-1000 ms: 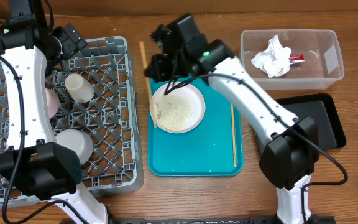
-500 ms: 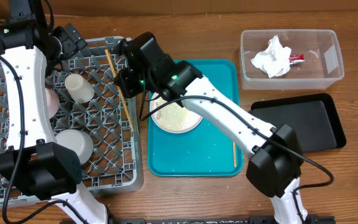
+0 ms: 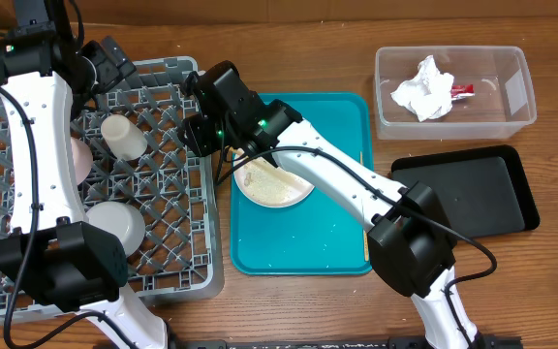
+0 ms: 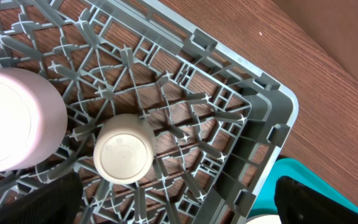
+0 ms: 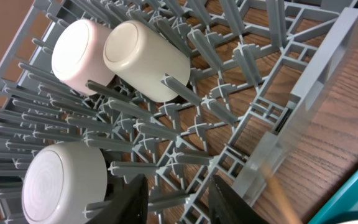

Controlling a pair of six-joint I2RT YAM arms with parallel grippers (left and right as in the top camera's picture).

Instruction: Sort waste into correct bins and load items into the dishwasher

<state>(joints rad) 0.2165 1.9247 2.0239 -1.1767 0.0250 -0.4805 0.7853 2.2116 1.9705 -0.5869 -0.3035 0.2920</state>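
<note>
Both jaws spread, left gripper (image 4: 179, 202) unmoved; right gripper (image 5: 178, 200) released chopstick (image 5: 277, 196) by rack (image 5: 303, 118)

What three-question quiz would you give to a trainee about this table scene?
1. How many dishes are in the dish rack?
2. True or false: the crumpled napkin lies in the clear tub.
3. The white plate rests on: A the black tray, B the teal tray, C the wooden table.
Key: 1 three: cup, pinkish bowl, pale bowl; 2 true; 3 B.
</note>
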